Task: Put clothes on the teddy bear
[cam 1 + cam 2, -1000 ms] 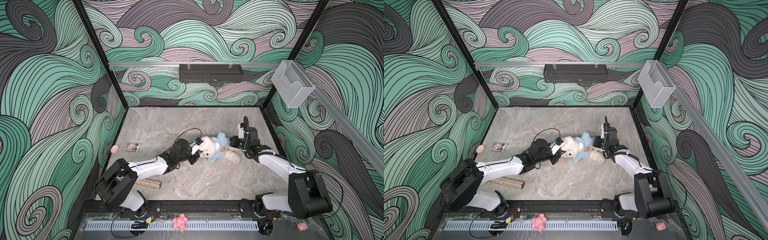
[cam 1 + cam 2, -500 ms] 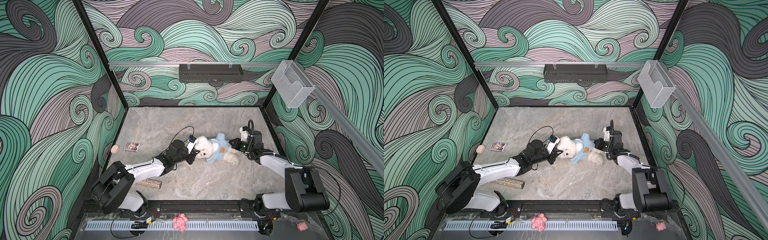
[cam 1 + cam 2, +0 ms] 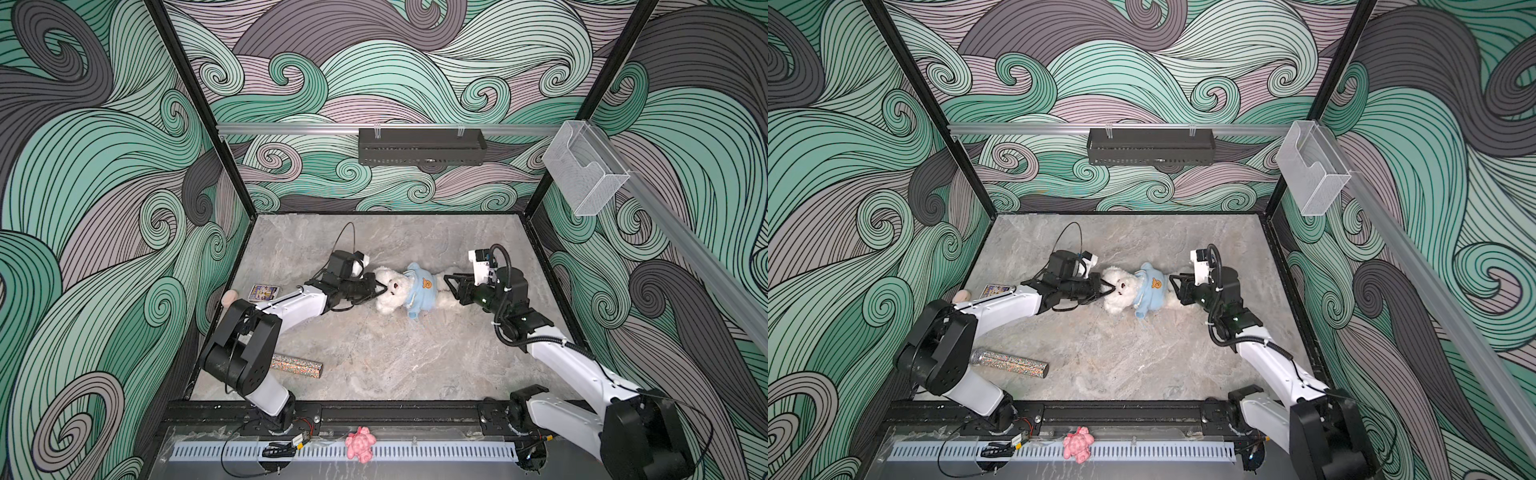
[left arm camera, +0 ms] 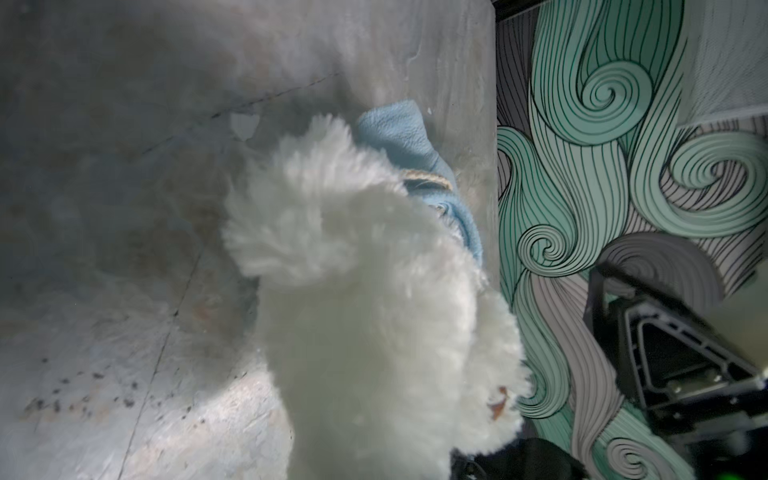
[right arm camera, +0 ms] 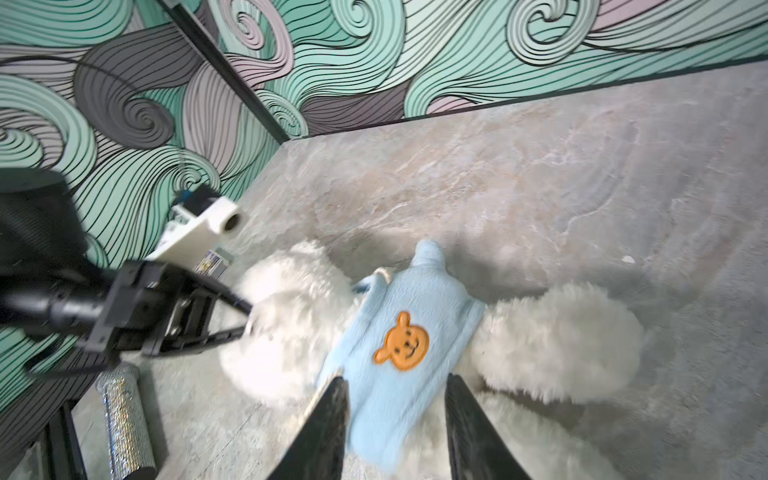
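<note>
My left claw (image 3: 377,286) is clamped on the fluffy white head of the teddy bear (image 3: 387,297), its two dark fingers closing together into the fur near the ear (the left wrist view shows little but white fluff, so I read this from the top views and the right wrist view). The bear lies on its back near the middle of the grey marbled tabletop (image 3: 374,353), head toward my left arm and legs toward my right. It wears a light blue fleece sweater (image 3: 422,289) with an orange bear-face patch (image 5: 402,341) on the chest, pulled down over the body; one blue sleeve points toward the back wall and the other toward the front rail. My right claw (image 3: 451,287) sits at the bear's leg end with its jaws parted, gripping nothing. In the right wrist view its black fingers (image 5: 328,419) stand on either side of the sweater's lower hem, the cloth lying loose between them. Two white legs stick out beyond the hem. Well apart from the bear, a glittery tube (image 3: 296,366) lies near my left arm's base, and a small picture card (image 3: 264,291) lies by the left wall beside a little peach ball (image 3: 229,296). A pink lumpy toy (image 3: 360,444) rests on the front rail.
</note>
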